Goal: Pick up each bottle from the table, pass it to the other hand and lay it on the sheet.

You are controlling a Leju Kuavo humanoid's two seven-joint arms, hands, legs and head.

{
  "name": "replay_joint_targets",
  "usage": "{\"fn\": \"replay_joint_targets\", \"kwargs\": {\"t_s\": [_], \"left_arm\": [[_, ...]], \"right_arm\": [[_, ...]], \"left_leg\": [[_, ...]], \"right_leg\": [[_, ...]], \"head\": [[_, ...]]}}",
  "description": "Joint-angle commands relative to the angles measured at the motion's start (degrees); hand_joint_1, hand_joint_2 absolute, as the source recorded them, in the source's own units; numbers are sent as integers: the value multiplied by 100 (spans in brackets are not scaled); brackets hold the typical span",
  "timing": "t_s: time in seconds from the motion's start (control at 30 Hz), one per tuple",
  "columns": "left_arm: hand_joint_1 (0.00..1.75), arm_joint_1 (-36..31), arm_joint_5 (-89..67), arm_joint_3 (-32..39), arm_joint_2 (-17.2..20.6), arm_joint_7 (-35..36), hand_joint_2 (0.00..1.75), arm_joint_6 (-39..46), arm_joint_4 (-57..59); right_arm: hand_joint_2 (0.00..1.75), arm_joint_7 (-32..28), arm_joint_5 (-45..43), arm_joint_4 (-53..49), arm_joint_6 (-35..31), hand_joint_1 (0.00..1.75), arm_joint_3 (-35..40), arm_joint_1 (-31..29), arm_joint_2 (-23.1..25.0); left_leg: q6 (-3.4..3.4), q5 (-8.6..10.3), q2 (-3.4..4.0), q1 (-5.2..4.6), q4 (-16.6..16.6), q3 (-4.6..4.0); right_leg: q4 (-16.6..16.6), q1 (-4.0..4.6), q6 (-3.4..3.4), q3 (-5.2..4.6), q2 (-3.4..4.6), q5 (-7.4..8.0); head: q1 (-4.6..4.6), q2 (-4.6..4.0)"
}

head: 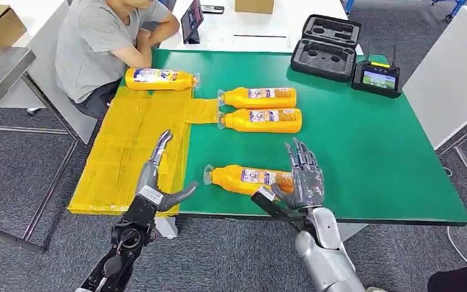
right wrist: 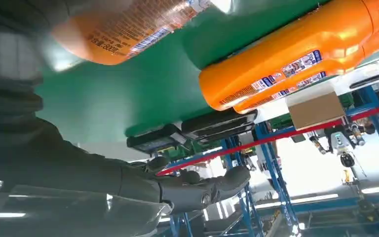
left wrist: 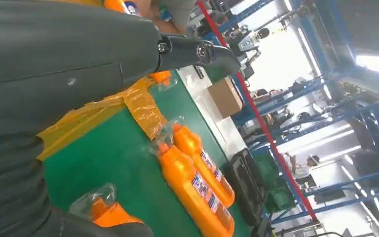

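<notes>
My right hand sits fingers spread by the near table edge, against the base of the nearest bottle; my left hand hovers spread and empty over the yellow sheet. Green top lies bare to the right. Four bottles: one on the sheet, a pair mid-table.

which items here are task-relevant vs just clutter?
Job: near bottle by right hand; left hand; two middle bottles; far bottle already on yellow sheet.

Lying about: black foam case; handheld controller; tablet; cardboard boxes.
</notes>
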Motion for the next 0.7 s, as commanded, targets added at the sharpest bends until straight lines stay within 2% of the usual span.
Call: {"fn": "replay_joint_targets", "kwargs": {"t_s": [0.03,0.33,0.4,0.53,0.7], "left_arm": [[0,-209,6,77,-3,0,175,-70,146],[0,-279,35,-26,-6,0,175,-143,226],[0,-287,45,-78,10,0,175,-172,226],[0,-308,42,-109,12,0,175,-189,248],[0,-370,50,-188,23,0,175,-160,316]], "right_arm": [[175,110,48,747,185,0,123,-283,-168],[175,176,33,757,713,0,150,-246,-136],[175,69,-102,607,960,0,141,-159,-89],[175,12,-123,495,1053,0,191,-104,-73],[175,-383,-569,243,1310,0,163,7,-7]], "left_leg": [[-7,-2,4,6,10,2],[0,17,6,4,7,5],[0,20,4,6,6,7],[1,37,-7,1,10,-20],[-3,41,-1,4,11,-36]], "right_leg": [[3,8,-10,5,0,1],[0,6,-18,6,-6,21],[-3,8,-16,7,-9,26],[5,2,-4,-15,-12,33],[6,6,-11,-36,-6,45]], "head": [[-2,0],[0,0],[-2,0],[0,0],[-2,0]]}}
